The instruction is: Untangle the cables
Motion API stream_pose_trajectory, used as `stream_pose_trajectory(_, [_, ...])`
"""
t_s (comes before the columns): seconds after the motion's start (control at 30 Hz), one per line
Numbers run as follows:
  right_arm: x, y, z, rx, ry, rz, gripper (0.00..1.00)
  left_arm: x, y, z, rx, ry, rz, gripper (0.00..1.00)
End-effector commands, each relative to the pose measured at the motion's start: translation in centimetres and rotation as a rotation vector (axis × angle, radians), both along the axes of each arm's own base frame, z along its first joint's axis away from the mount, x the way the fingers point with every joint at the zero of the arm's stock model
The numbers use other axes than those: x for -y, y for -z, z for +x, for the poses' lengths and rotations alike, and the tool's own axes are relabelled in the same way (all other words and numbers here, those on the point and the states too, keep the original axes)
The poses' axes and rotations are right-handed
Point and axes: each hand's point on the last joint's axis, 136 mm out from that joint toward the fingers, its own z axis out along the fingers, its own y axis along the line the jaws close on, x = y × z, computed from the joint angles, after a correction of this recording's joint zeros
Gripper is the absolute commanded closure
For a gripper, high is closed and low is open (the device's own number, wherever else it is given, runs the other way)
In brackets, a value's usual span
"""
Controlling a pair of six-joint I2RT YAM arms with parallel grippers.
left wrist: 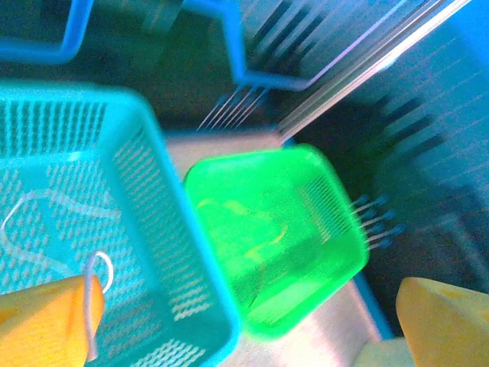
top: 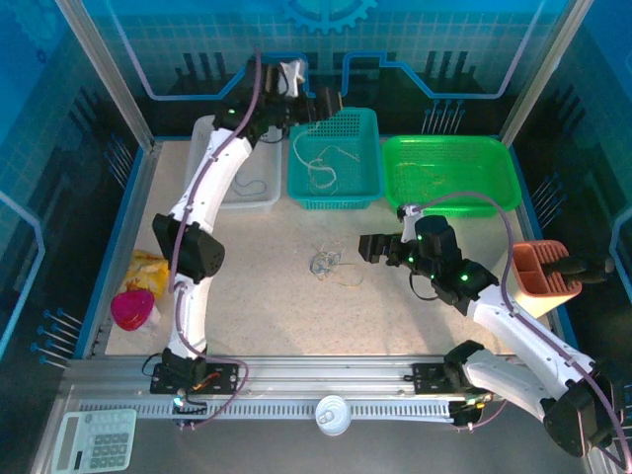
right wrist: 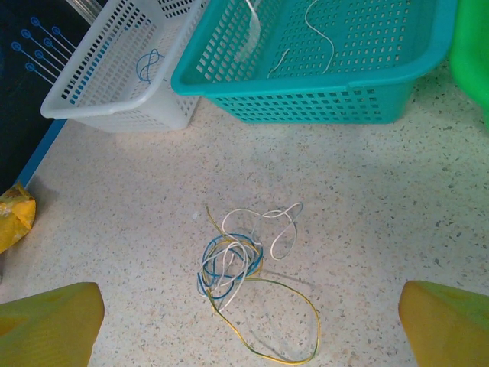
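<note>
The cables (top: pixel 326 263) lie as a small tangle of blue, white and yellow wires (right wrist: pixel 233 264) on the speckled table, with one long yellow loop trailing out toward the camera. My right gripper (top: pixel 365 248) hovers just right of the tangle; in the right wrist view it (right wrist: pixel 244 329) is open, with the tangle ahead of and between its yellow fingers (right wrist: pixel 46 325). My left gripper (top: pixel 334 103) is raised at the back over the teal basket (top: pixel 367 148) and is open (left wrist: pixel 244 329). A white wire loop (left wrist: pixel 98 269) lies against its left finger (left wrist: pixel 42 325).
Three baskets line the back: white (top: pixel 207 133) with a blue wire (right wrist: pixel 149 65), teal (right wrist: pixel 306 99) with white wires (top: pixel 321 163), green (top: pixel 499 158) with yellowish wires (left wrist: pixel 252 229). An orange holder (top: pixel 538 272) stands right; a yellow bag (top: pixel 148 267) and pink object (top: pixel 131 308) left.
</note>
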Motion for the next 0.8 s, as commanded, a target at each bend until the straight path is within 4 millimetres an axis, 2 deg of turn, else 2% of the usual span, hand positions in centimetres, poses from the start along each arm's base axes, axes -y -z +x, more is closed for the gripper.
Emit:
stream_pose_trajectory(0.0, [0.2,-2.5,0.6,0.052,0.02,0.036,0.0,-0.2,8.1,-1.3,-0.171,0.014,0.214,0.01])
stream_pose_trajectory(0.1, [0.2,-2.8,0.7,0.056,0.017,0.032,0.0,-0.9,11.1,-1.6,-0.168,-0.015,0.433,0.01])
stream_pose_trajectory(0.17, [0.2,-2.9,0.7,0.059,0.016,0.031,0.0,-1.7,12.2,-1.7,-0.149,-0.044,0.6,0.01])
stream_pose_trajectory(0.23, [0.1,-3.0,0.8,0.062,0.015,0.034,0.0,-2.3,12.8,-1.9,-0.138,-0.055,0.709,0.01])
stream_pose_trajectory(0.33, [-0.1,-3.0,0.8,0.062,0.011,0.041,0.0,-2.4,12.6,-2.1,-0.137,-0.06,0.713,0.01])
stream_pose_trajectory(0.43, [-0.1,-2.7,0.8,0.055,0.01,0.043,0.0,-1.4,10.9,-2.6,-0.11,-0.052,0.637,0.01])
stream_pose_trajectory(0.57, [-0.1,-2.0,0.9,0.038,0.011,0.034,0.0,0.0,7.7,-3.7,-0.069,-0.032,0.491,0.01])
stream_pose_trajectory(0.67, [-0.3,-0.9,1.0,-0.001,0.006,0.013,0.04,0.6,5.1,-5.0,-0.034,-0.023,0.387,0.0])
stream_pose_trajectory(0.77, [-0.7,0.4,1.4,-0.041,0.0,-0.007,0.1,0.9,3.5,-6.7,-0.009,-0.011,0.295,0.01])
